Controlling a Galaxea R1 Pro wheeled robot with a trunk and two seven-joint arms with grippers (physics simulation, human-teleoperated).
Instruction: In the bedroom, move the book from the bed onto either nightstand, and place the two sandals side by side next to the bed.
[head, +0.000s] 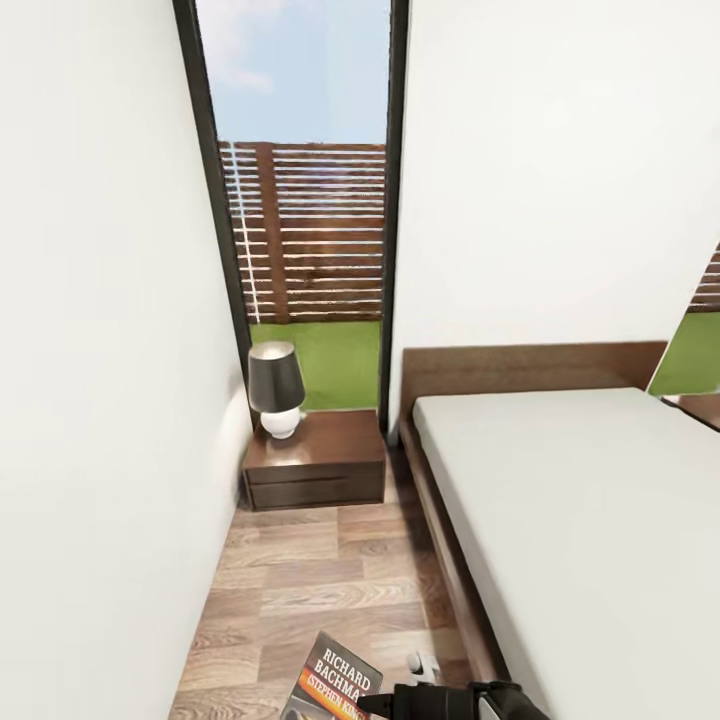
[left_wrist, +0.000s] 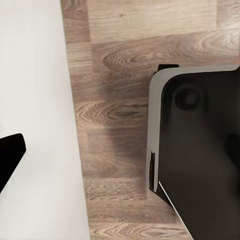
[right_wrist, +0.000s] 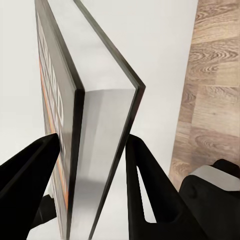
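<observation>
My right gripper (head: 400, 702) is shut on the book (head: 335, 685), a thick hardcover with an orange band and white lettering, at the lower edge of the head view. It holds the book above the wood floor between the wall and the bed (head: 600, 520). In the right wrist view the book (right_wrist: 95, 125) stands edge-on, clamped between the two black fingers (right_wrist: 35, 165) of the right gripper (right_wrist: 92, 145). The dark nightstand (head: 340, 450) stands ahead beside the headboard. One black fingertip (left_wrist: 10, 155) of the left gripper shows over the white surface beside the floor. The sandals are out of view.
A dark-shaded lamp (head: 276, 390) occupies the left part of the nightstand top. A white wall (head: 100, 400) closes the left side and the bed frame (head: 440, 540) the right, leaving a narrow floor aisle (head: 320, 570). A black and grey robot part (left_wrist: 200, 150) hangs over the floor.
</observation>
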